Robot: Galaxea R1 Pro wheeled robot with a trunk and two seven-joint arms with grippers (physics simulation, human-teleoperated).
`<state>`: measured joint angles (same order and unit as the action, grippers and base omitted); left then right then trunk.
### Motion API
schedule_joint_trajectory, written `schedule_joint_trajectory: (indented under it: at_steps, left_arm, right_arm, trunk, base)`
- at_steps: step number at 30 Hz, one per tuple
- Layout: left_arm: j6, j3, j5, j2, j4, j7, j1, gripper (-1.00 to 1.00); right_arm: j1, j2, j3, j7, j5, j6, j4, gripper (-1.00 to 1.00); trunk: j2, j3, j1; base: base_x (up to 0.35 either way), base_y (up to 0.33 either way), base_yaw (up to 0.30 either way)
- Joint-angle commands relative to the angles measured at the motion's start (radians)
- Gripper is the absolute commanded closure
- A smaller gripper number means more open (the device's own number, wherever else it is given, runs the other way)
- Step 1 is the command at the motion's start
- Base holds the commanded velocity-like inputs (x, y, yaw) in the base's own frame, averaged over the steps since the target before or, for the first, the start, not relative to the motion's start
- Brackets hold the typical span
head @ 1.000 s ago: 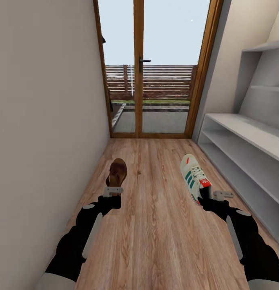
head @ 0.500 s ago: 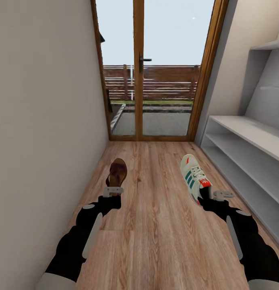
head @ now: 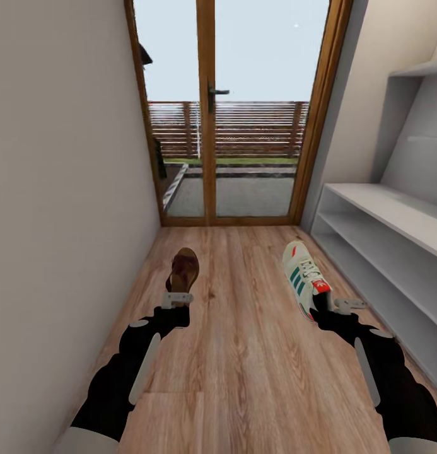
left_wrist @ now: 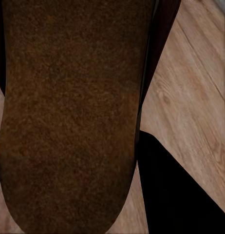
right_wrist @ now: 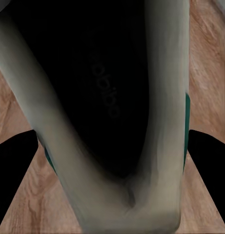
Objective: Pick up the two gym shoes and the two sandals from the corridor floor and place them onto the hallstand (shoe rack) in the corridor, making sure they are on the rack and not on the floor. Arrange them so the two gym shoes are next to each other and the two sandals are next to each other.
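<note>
Two shoes are in hand: my left fingers (head: 178, 296) clamp one sandal (head: 183, 270), my right fingers (head: 335, 307) one gym shoe (head: 303, 275), both above the corridor floor (head: 243, 353). Hallstand (head: 382, 239) shelves, at my right, carry nothing visible; placing remains.

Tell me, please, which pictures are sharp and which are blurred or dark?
Head view: evenly lit and fairly sharp, sandal and sneaker clear. Left wrist view: the sandal's sole very close, soft and grainy. Right wrist view: the sneaker's opening nearly black, rim blurred.
</note>
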<state>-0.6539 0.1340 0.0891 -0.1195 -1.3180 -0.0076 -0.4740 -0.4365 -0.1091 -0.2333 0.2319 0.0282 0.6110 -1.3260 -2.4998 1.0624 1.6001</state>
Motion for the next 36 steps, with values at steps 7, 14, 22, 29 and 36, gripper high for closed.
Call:
schedule_joint_trajectory:
  at_steps: [7, 14, 22, 29, 36]
  left_arm:
    - [-0.006, -0.001, 0.006, 0.0, -0.001, 0.0, -0.001, 1.0]
    - [-0.006, -0.001, 0.006, 0.0, -0.001, 0.0, 0.0, 1.0]
    - [-0.006, -0.001, 0.006, 0.0, -0.001, 0.0, -0.001, 1.0]
    - [-0.006, -0.001, 0.006, 0.0, -0.001, 0.0, -0.001, 1.0]
    - [-0.006, -0.001, 0.006, 0.0, -0.001, 0.0, 0.0, 1.0]
  right_arm:
    - [-0.001, 0.0, -0.001, 0.006, 0.002, 0.005, -0.001, 1.0]
    - [-0.001, 0.0, -0.001, 0.006, 0.002, 0.005, 0.0, 1.0]
    - [-0.001, 0.0, -0.001, 0.006, 0.002, 0.005, -0.001, 1.0]
    - [-0.001, 0.0, -0.001, 0.006, 0.002, 0.005, -0.001, 1.0]
    - [-0.001, 0.0, -0.001, 0.006, 0.002, 0.005, -0.001, 1.0]
  trunk:
    - [0.0, 0.001, 0.0]
    - [0.0, 0.001, 0.0]
    - [0.0, 0.001, 0.0]
    - [0.0, 0.001, 0.0]
    - [0.0, 0.001, 0.0]
  base:
    - [0.339, 0.0, -0.291]
    - [0.339, 0.0, -0.293]
    - [0.339, 0.0, -0.075]
    - [0.339, 0.0, -0.002]
    - [0.339, 0.0, -0.009]
